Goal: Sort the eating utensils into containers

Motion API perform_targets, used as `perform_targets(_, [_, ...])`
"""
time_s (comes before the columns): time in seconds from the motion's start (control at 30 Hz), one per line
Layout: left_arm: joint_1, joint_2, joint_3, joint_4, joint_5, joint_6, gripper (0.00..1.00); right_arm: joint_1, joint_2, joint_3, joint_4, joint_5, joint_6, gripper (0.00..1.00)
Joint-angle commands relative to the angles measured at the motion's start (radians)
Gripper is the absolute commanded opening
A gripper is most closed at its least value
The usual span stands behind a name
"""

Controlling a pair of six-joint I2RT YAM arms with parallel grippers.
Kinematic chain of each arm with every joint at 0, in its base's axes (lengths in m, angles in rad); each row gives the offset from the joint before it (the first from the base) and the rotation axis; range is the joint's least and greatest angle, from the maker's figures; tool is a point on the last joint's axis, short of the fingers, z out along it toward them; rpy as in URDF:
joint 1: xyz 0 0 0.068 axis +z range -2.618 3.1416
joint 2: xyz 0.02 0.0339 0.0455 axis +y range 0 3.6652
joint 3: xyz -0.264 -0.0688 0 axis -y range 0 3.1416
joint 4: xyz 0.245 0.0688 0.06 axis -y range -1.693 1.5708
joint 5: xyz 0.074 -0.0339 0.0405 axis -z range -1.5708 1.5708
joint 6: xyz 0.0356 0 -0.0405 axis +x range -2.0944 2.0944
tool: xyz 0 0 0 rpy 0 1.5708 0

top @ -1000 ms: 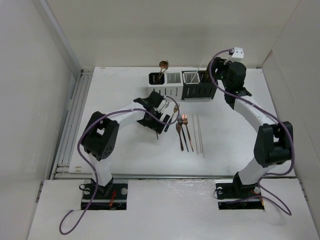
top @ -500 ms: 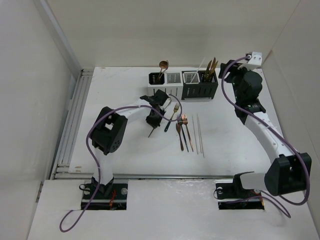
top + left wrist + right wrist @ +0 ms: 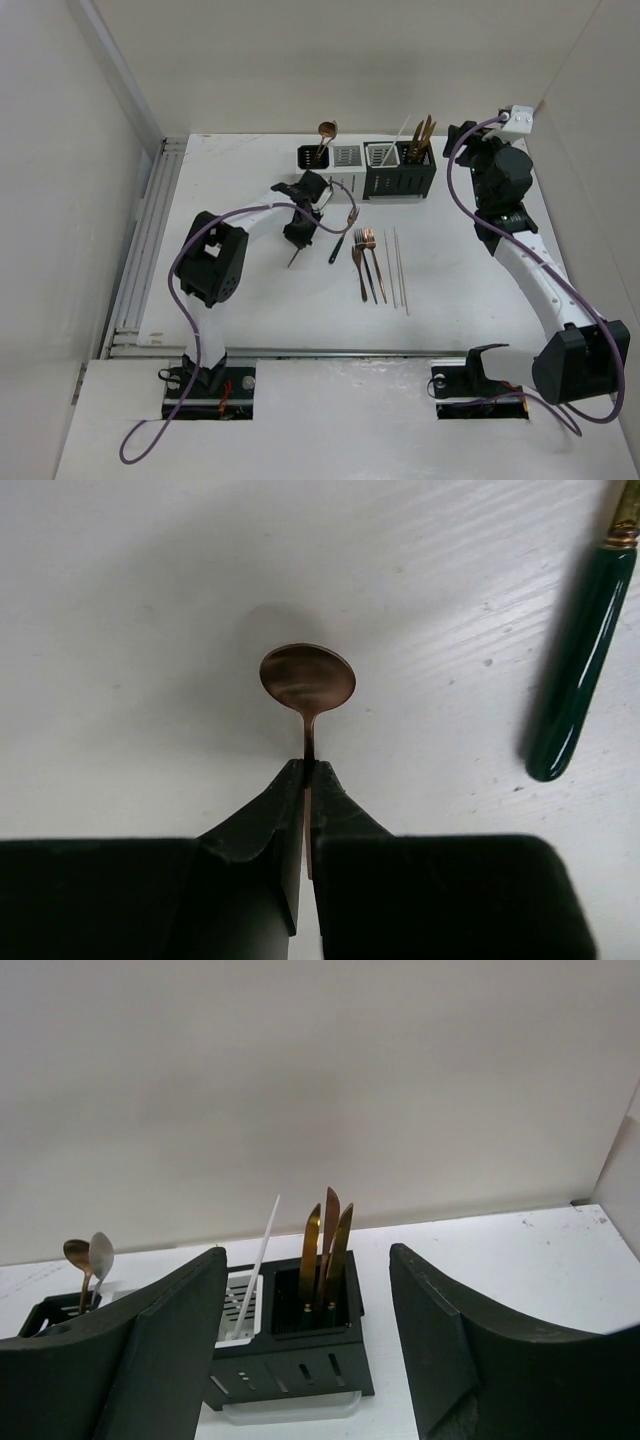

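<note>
**Left fingers pinched on a copper spoon, right fingers spread wide**

You have a white table (image 3: 470,290) boxed in by plain pale walls (image 3: 330,60). A grooved metal rail (image 3: 150,240) runs down the left side of the top view.

The row of four slotted holders (image 3: 365,172) stands at the upper centre of that view. Below it, the loose copper utensils (image 3: 368,262) and two thin white sticks (image 3: 398,265) lie side by side.

Your left gripper (image 3: 307,770) is closed tight on the thin neck of a copper spoon (image 3: 307,678). Its oval bowl is dull rose-brown and hangs just over the table, left of centre in the top view. A glossy green-handled piece (image 3: 580,670) lies at the right edge of the left wrist view, apart from the spoon.

Your right gripper (image 3: 306,1270) is spread wide and holds nothing. It faces a black holder (image 3: 300,1365) with three copper blades (image 3: 325,1245) standing upright in it.
</note>
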Motion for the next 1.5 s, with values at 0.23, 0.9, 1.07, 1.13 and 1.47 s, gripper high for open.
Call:
perform_targets(0.23, [0.013, -0.267, 0.261, 0.089, -0.085, 0.138, 0.00, 0.005, -0.027, 0.002, 0.043, -0.014, 0.033, 0.71])
perform_targets(0.9, [0.071, 0.196, 0.646, 0.650, -0.295, 0.163, 0.00, 0.005, -0.047, 0.020, 0.033, 0.004, -0.009, 0.71])
perform_targets(1.07, [0.080, 0.207, 0.574, 0.637, -0.304, 0.143, 0.00, 0.005, -0.047, 0.020, -0.061, -0.111, -0.009, 0.71])
perform_targets(1.13, [0.080, 0.207, 0.565, 0.580, -0.315, 0.112, 0.00, 0.017, -0.058, 0.011, -0.129, -0.120, 0.000, 0.73])
perform_targets(1.47, [0.090, 0.120, 0.491, 0.440, -0.311, 0.058, 0.46, 0.106, -0.146, -0.081, -0.195, -0.053, 0.000, 0.79])
